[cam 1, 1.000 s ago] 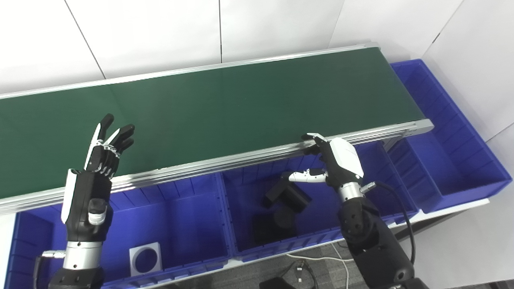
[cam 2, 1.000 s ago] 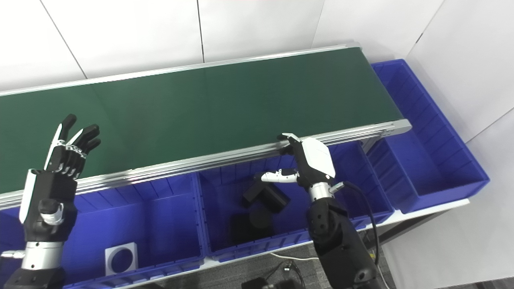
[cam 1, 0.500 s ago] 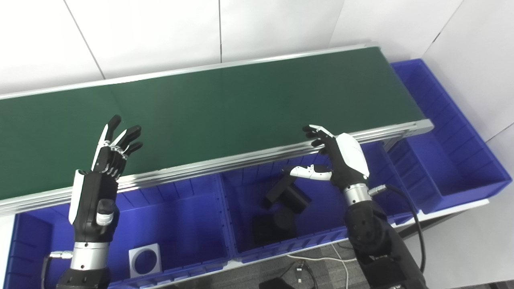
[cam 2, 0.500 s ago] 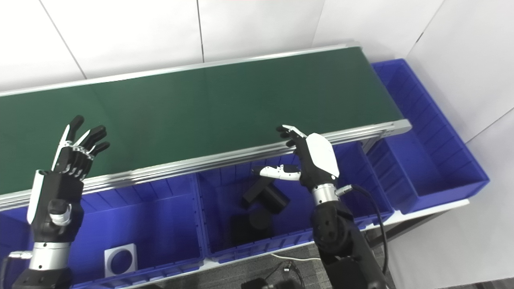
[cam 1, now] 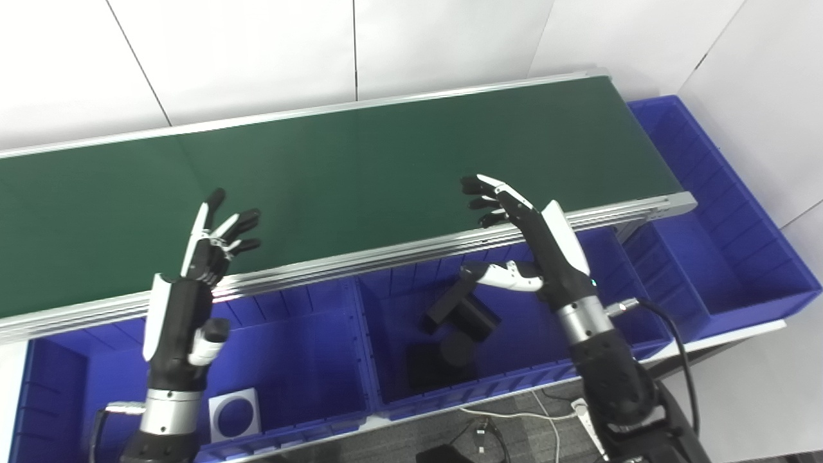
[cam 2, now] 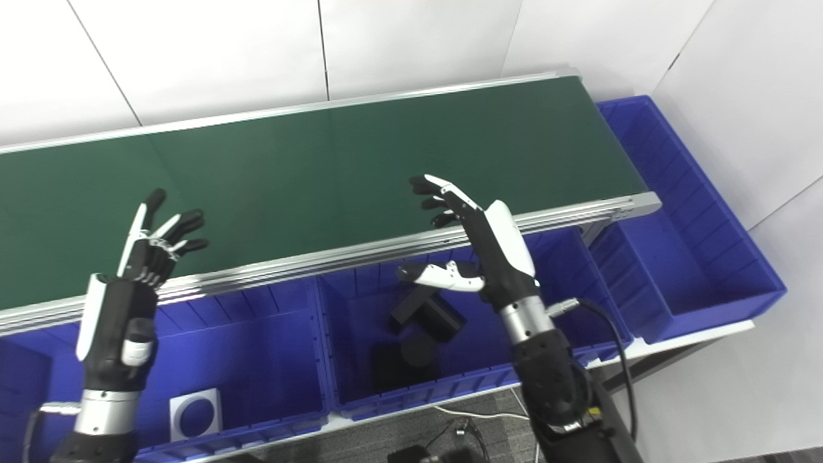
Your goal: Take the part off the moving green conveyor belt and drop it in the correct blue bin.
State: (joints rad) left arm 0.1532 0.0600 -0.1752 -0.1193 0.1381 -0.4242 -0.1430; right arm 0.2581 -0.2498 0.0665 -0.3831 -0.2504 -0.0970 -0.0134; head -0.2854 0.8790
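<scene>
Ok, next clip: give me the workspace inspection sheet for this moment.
Surface: green conveyor belt, no part on it.
Job's things: left blue bin holds a white square plate; middle blue bin holds black parts; right blue bin, nothing seen inside.
Clutter: nothing seen.
Hands: left hand open, right hand open, both raised, holding nothing.
Cables: black cable at right wrist; white cable on floor.
Surroundings: white wall panels.

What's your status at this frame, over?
Left hand open, right hand open, both empty. Green conveyor belt shows no part. Black parts in middle blue bin. Nothing obstructing.
</scene>
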